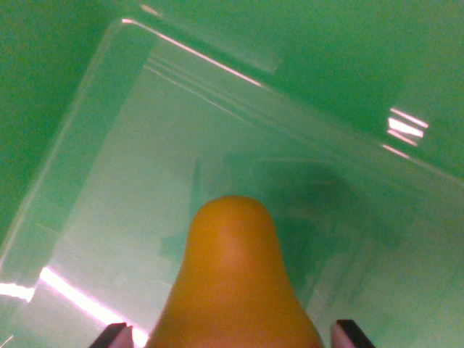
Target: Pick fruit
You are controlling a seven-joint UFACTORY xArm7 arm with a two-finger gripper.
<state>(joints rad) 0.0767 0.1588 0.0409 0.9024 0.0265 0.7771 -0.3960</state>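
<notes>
centrally, fruit: a yellow-orange pear (pixel 235 283), its narrow neck pointing up into the middle of the frame and its wider body filling the bottom centre, cut off by the lower edge.
surface of fruit: smooth, matte, a soft paler sheen along the neck.
gripper (pixel 232 335): only two dark fingertips show, one at the bottom left of the pear, one at the bottom right, each just beside its flank.
grip state: the tips sit on either side of the pear's body and it appears held between them; actual contact lies at the frame edge and is hard to see.
container (pixel 109 109): a clear plastic bin behind the pear, its rounded corner in the upper left, one rim running diagonally down to the right edge.
bin floor: pale, with a dim shadow right of the pear's neck.
glare: bright pinkish streaks at lower left and upper right.
background (pixel 348 43): plain green surface around the bin.
</notes>
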